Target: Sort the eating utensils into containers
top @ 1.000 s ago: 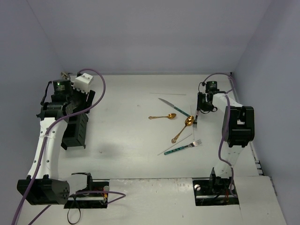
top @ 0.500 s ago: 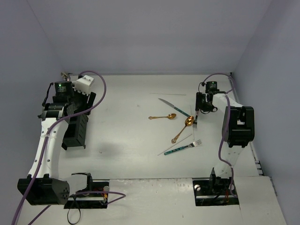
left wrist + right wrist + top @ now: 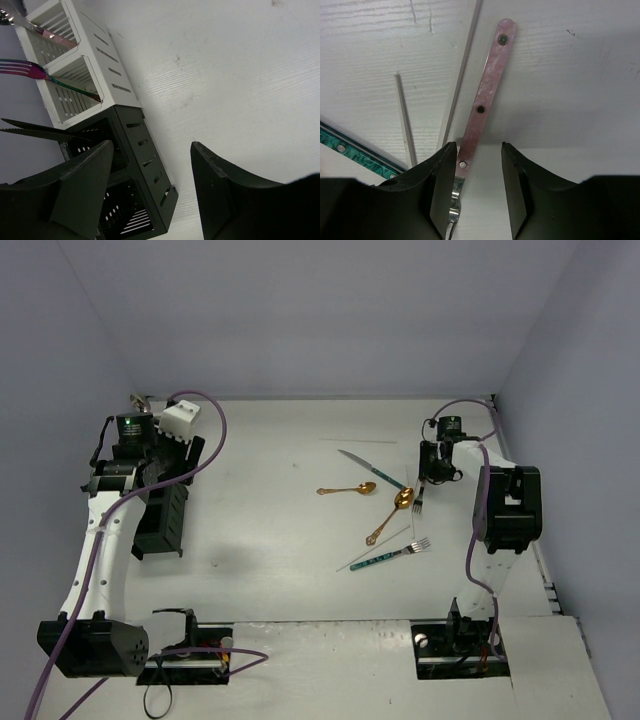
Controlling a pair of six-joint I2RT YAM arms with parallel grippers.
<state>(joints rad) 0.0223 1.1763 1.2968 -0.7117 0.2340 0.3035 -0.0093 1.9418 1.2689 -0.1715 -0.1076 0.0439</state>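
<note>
Straddling the pink-handled fork [image 3: 486, 85], right pincer [image 3: 478, 155] — half open, gripping nothing

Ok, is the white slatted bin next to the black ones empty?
No, a rainbow-tinted metal fork and a pink-handled utensil lean inside the white slatted bin, one in each compartment.

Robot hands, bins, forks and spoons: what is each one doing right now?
left gripper, open, empty.
right gripper, open, straddling the pink-handled fork.
pink-handled fork, lying flat, not gripped.
white bin, upright, holding a rainbow fork and one more piece.
black bin, upright, black knives inside.
gold spoons, lying loose.
teal-handled fork, lying loose.
</note>
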